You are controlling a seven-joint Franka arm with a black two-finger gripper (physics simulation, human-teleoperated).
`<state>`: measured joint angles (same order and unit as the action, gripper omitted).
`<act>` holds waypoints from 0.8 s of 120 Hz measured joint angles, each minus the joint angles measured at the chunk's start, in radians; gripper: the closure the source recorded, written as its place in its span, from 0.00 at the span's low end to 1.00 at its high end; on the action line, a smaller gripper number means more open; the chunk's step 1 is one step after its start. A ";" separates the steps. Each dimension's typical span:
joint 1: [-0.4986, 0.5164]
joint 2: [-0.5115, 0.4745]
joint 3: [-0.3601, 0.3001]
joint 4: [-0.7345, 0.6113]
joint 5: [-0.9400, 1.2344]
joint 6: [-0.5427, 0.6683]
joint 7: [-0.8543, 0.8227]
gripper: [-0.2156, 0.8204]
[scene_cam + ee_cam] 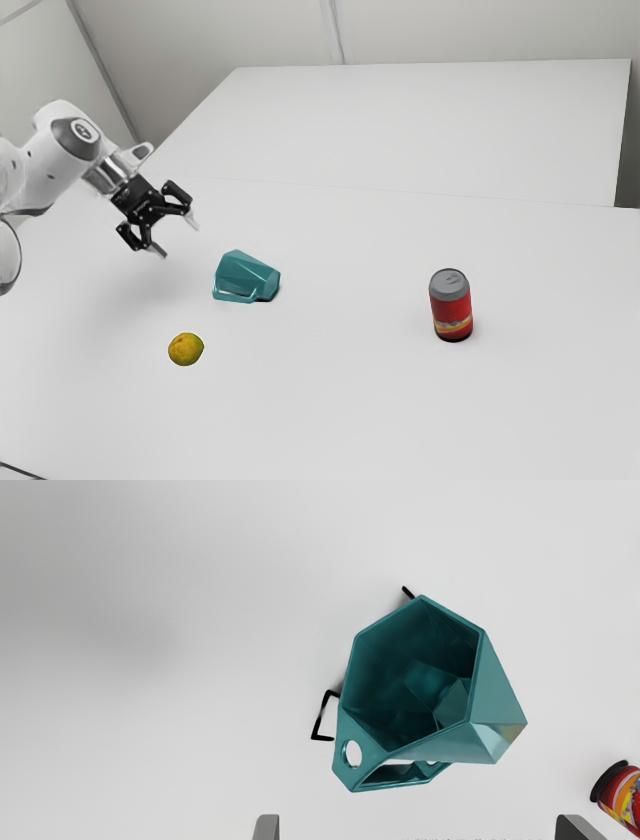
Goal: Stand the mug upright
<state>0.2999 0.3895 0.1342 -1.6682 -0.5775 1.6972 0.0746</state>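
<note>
The exterior view shows the tool (178,240) raised above the bench (330,400), its fingers spread apart with nothing between them. The mug (245,277) lies on its side on the bench, just beyond the tool toward the exterior view's right. That view also gives a yellow-orange citrus fruit (186,349) near the mug, and a red drink can (452,308) with a grey top standing upright, well apart from both. From the wrist view come the mug's hollow inside and an angular black line (320,714) beside it; part of the can is in sight there too.

The mug is teal and faceted, its many-sided mouth wider than its base. The mouth faces back toward the arm. Its angular handle (345,774), pierced by a round hole, juts from one side.
</note>
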 joint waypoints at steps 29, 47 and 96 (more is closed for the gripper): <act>0.000 0.101 -0.019 0.056 -0.103 -0.020 0.021 0.21; -0.001 0.142 -0.038 0.071 -0.152 -0.022 0.030 0.21; -0.001 0.203 -0.080 0.057 -0.277 -0.024 0.042 0.21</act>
<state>0.2991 0.5925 0.0545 -1.6116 -0.8550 1.6737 0.1166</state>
